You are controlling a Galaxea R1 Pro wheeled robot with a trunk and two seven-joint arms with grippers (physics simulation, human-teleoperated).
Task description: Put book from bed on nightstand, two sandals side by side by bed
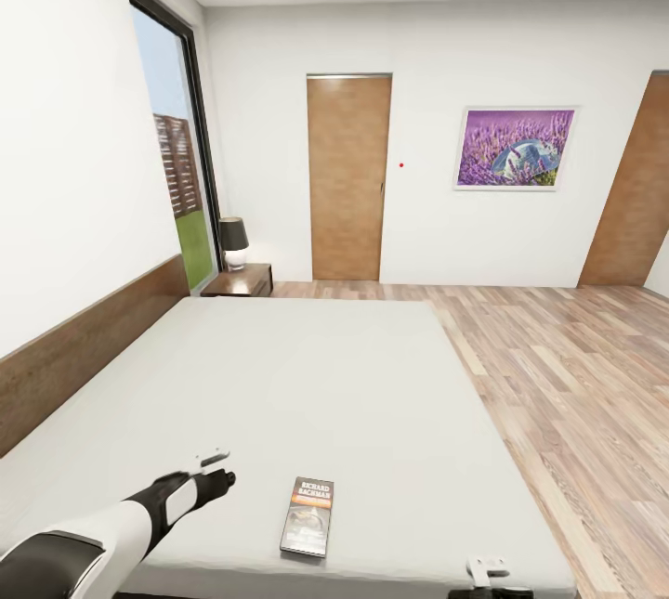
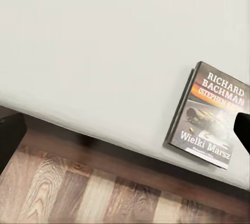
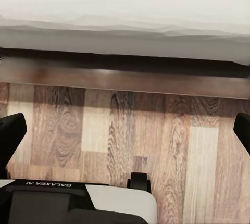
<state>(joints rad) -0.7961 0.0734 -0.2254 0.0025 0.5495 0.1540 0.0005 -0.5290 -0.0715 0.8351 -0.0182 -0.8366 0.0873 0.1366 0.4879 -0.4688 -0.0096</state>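
Book (image 1: pixel 308 516) lies flat, cover up, on the mattress of the bed (image 1: pixel 307 385), close to the near edge, so it can be reached from the robot's side without leaning far over. Left gripper (image 1: pixel 216 469) hangs above the mattress just beside the book, to its left and not touching it; in the left wrist view its dark fingertips (image 2: pixel 10 135) sit at opposite borders of the frame, so the jaws are spread wide, a likely preparation for a grasp. Right gripper (image 1: pixel 490 571) is low beside the bed frame, facing the wood floor (image 3: pixel 120 130), its jaws likewise spread and holding nothing. One nightstand (image 1: pixel 243 280) stands at the far corner of the bed by the window (image 1: pixel 177 153), with a lamp (image 1: pixel 232 242) on top; the whole mattress lies between it and the book. No sandals can be made out.
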